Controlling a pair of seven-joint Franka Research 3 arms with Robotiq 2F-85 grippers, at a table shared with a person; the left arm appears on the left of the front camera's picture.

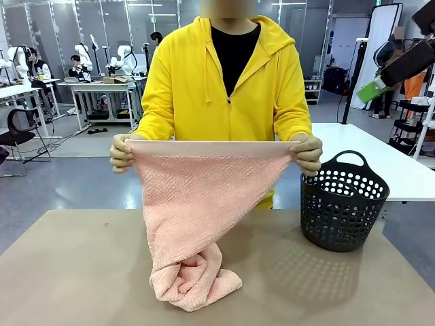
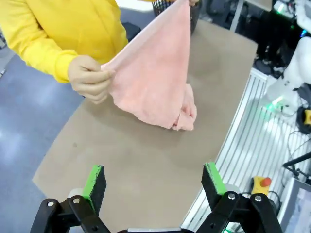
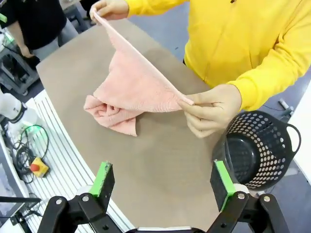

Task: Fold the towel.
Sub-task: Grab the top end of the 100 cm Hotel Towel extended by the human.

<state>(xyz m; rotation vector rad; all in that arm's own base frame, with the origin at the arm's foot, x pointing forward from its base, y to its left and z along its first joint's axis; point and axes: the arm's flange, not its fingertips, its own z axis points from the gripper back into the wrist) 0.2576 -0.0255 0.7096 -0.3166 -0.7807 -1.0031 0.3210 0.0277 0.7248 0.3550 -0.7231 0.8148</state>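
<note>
— Where do we find the towel?

— We see the towel [image 1: 197, 204] held up over the table [image 1: 75, 272] by a person in a yellow hoodie [image 1: 228, 88]. One hand [image 1: 122, 153] pinches 1 end of the plain hem band and the other hand [image 1: 307, 154] pinches the far end, so the top edge is stretched level between them. The cloth narrows as it hangs, and its lower part lies bunched on the table top.

— What else do we note on the table?

— 1 black perforated basket [image 1: 343, 204] stands upright near the towel, apart from the cloth, on the picture's right side in the front view.

— And how do we read our 2 claws?

— The left gripper [image 2: 153, 167] has its jaws spread wide, with nothing between the green pads. It hangs over bare table, well apart from the towel. The right gripper [image 3: 163, 165] is likewise spread wide and grips nothing. It hangs over the table with the basket just beyond 1 finger.
</note>
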